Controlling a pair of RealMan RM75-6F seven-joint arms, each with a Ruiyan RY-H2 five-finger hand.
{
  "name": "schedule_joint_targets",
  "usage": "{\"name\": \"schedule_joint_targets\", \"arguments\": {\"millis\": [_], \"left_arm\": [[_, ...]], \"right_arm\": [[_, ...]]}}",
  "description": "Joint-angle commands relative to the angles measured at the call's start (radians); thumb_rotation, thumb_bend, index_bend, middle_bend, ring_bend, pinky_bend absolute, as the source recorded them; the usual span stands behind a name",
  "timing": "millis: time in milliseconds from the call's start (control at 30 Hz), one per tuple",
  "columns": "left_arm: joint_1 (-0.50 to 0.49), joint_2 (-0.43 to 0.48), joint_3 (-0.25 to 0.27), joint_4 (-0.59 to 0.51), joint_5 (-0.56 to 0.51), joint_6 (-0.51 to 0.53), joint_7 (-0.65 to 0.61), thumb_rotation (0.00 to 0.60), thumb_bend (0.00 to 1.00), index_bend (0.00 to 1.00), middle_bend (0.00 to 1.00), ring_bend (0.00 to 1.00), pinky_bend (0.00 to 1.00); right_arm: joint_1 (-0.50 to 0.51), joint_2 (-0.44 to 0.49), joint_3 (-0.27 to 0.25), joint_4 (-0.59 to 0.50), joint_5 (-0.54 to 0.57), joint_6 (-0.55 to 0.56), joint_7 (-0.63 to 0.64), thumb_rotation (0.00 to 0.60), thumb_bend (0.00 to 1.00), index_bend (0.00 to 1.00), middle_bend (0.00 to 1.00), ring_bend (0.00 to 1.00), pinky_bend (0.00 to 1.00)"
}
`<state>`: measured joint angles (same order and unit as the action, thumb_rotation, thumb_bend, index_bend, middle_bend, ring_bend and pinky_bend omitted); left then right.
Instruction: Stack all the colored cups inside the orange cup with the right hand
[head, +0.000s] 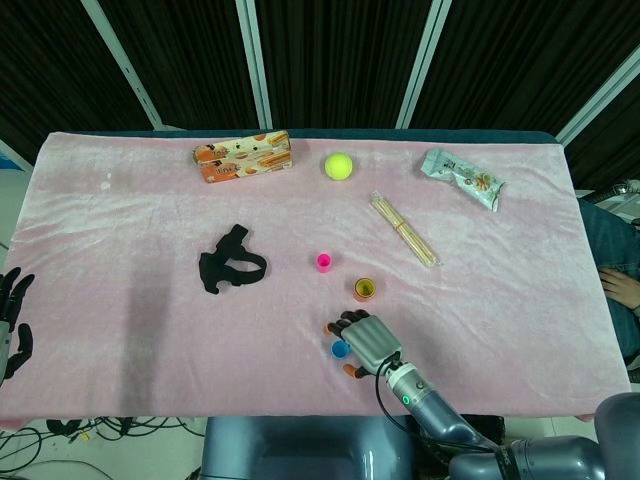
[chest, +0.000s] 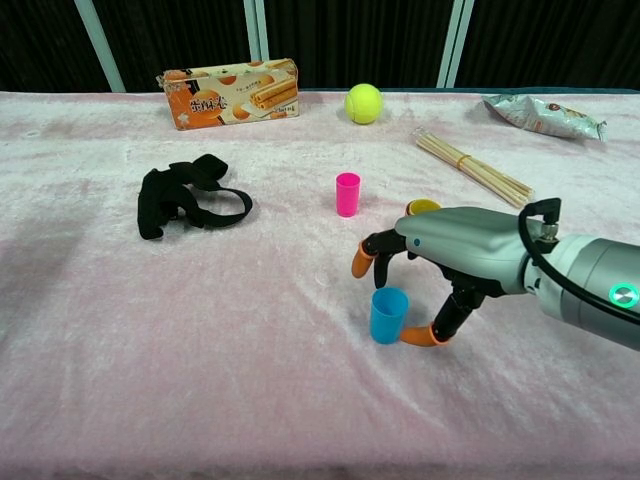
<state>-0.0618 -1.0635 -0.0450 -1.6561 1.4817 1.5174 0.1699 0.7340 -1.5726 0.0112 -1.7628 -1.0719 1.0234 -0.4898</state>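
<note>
Blue cup stands just in front of the orange cup, my right hand spread around it, fingers not yet clenched, so I reckon grasping it comes next, then lifting it into orange.

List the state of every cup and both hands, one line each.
blue cup: upright, standing alone, fingers around it
pink cup: upright, standing alone
orange cup: upright, yellow cup nested inside
right hand: over the blue cup, grasp unclear
left hand: idle off the table edge
</note>
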Motion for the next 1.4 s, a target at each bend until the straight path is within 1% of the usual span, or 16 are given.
{"name": "schedule_joint_targets", "arguments": {"millis": [33,200,300,433,567,600,700,900,1000,1200,1400], "left_arm": [[0.000,0.000,0.000,-0.001,0.000,0.000,0.001,0.600,0.70,0.07,0.01,0.00,0.03],[0.000,0.000,0.000,-0.001,0.000,0.001,0.002,0.600,0.70,0.07,0.01,0.00,0.03],[0.000,0.000,0.000,0.000,-0.001,0.000,0.002,0.600,0.70,0.07,0.01,0.00,0.03],[0.000,0.000,0.000,-0.001,-0.002,-0.001,0.002,0.600,0.70,0.07,0.01,0.00,0.03],[0.000,0.000,-0.001,0.000,-0.002,-0.001,0.001,0.600,0.70,0.07,0.01,0.00,0.03],[0.000,0.000,0.000,-0.001,-0.002,-0.001,0.001,0.600,0.70,0.07,0.01,0.00,0.03],[0.000,0.000,0.001,-0.001,0.000,-0.001,0.001,0.600,0.70,0.07,0.01,0.00,0.03],[0.000,0.001,0.000,-0.002,0.001,-0.001,-0.001,0.600,0.70,0.07,0.01,0.00,0.03],[0.000,0.000,0.000,-0.002,0.000,0.000,0.000,0.600,0.70,0.07,0.01,0.00,0.03],[0.000,0.000,-0.001,-0.002,-0.001,0.001,0.001,0.600,0.70,0.07,0.01,0.00,0.03],[0.001,-0.001,-0.002,0.000,-0.003,0.003,0.001,0.600,0.70,0.07,0.01,0.00,0.03]], "right_arm": [[-0.006,-0.012,0.002,0.019,-0.008,-0.006,0.012,0.600,0.23,0.38,0.39,0.20,0.21],[-0.010,-0.024,0.008,0.036,-0.018,-0.011,0.027,0.600,0.28,0.43,0.42,0.22,0.21],[-0.015,-0.033,0.012,0.048,-0.029,-0.011,0.038,0.600,0.32,0.48,0.45,0.24,0.21],[-0.020,-0.025,0.019,0.038,-0.045,-0.011,0.051,0.600,0.37,0.52,0.47,0.25,0.21],[-0.017,0.012,0.045,0.000,-0.053,-0.003,0.050,0.600,0.37,0.54,0.47,0.25,0.21],[-0.014,0.030,0.060,-0.018,-0.050,0.000,0.048,0.600,0.37,0.54,0.47,0.25,0.21],[-0.003,0.084,0.100,-0.066,-0.026,-0.001,0.049,0.600,0.37,0.54,0.47,0.25,0.21],[0.023,0.165,0.158,-0.094,0.040,-0.016,0.027,0.600,0.37,0.54,0.46,0.25,0.21],[0.036,0.187,0.169,-0.088,0.068,-0.030,0.018,0.600,0.37,0.54,0.46,0.25,0.21],[0.055,0.197,0.176,-0.055,0.108,-0.064,0.028,0.600,0.37,0.54,0.46,0.25,0.21],[0.079,0.173,0.180,0.032,0.147,-0.092,0.033,0.600,0.37,0.54,0.46,0.25,0.21]]}}
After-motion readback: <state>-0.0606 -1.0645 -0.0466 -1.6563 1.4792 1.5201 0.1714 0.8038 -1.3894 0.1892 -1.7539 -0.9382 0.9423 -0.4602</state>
